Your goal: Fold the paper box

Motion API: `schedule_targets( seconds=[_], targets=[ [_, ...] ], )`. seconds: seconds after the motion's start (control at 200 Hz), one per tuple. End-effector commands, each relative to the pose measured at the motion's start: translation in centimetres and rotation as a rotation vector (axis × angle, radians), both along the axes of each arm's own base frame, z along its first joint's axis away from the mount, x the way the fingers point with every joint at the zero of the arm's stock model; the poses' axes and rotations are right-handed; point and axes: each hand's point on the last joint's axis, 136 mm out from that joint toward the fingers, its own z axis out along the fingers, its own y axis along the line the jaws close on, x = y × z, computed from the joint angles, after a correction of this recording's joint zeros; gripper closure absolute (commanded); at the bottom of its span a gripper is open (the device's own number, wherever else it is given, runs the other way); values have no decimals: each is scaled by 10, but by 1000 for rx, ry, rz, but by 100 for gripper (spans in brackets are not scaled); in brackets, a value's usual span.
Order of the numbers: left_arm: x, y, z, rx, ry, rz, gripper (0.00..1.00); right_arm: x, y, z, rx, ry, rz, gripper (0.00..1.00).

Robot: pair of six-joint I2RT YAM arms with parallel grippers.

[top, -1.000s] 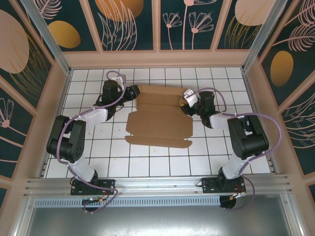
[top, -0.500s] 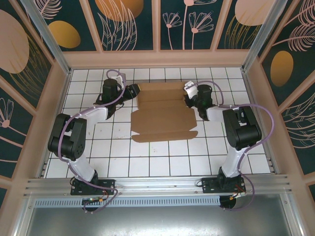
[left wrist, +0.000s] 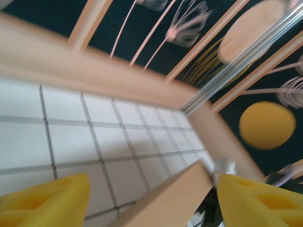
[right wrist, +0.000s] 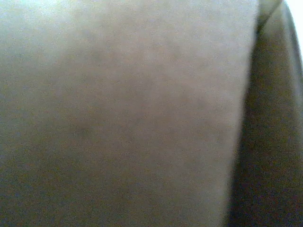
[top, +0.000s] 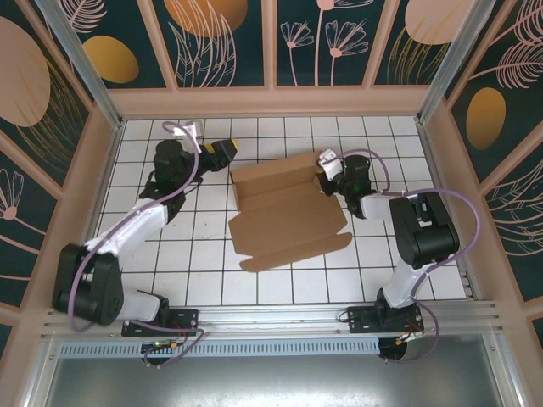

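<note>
The paper box (top: pixel 284 216) is a brown cardboard die-cut lying askew on the white tiles, its far panel (top: pixel 276 176) tilted up. My left gripper (top: pixel 226 150) hovers open just off the box's far left corner. In the left wrist view its yellow fingers (left wrist: pixel 42 198) stand wide apart, and a cardboard edge (left wrist: pixel 165 201) runs between them without touching either. My right gripper (top: pixel 325 176) sits at the far panel's right end, closed on the cardboard. Blurred brown cardboard (right wrist: pixel 128 113) lies right against the right wrist camera, hiding the fingers.
The white tiled floor (top: pixel 170 254) is ringed by a low wooden wall (top: pixel 271 102) with painted panels above. An aluminium post (left wrist: pixel 246 52) stands in the far right corner. Both arm bases (top: pixel 161 318) sit at the near edge.
My left gripper let go of the box's far left corner, opened and pulled back to the left. The right gripper closed. The box turned counter-clockwise and slid toward the near right.
</note>
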Motion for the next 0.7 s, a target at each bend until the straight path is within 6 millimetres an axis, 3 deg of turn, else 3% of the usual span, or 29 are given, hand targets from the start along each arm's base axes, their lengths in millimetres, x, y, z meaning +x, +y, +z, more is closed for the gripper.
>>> schedule_targets(
  seconds=[0.0, 0.045, 0.12, 0.175, 0.23, 0.41, 0.691],
  targets=[
    [8, 9, -3, 88, -33, 60, 24, -24, 18, 3, 20, -5, 175, 94],
    [15, 4, -18, 106, 17, 41, 24, -26, 21, 3, 29, 4, 196, 94],
    [24, -20, -56, 79, 141, -82, 30, -24, 25, 1, 30, 19, 197, 94],
    [22, -40, -88, 15, 249, -185, 37, -21, 27, -4, 8, 31, 190, 94],
    [17, -57, -105, -37, 310, -269, 43, -18, 31, -9, -16, 43, 182, 94],
    [-5, -100, -117, -83, 344, -422, 43, -2, 34, -29, -98, 90, 98, 91],
    [-12, -111, -125, -168, 402, -476, 44, 21, 24, -40, -179, 78, -80, 92]
  ],
)
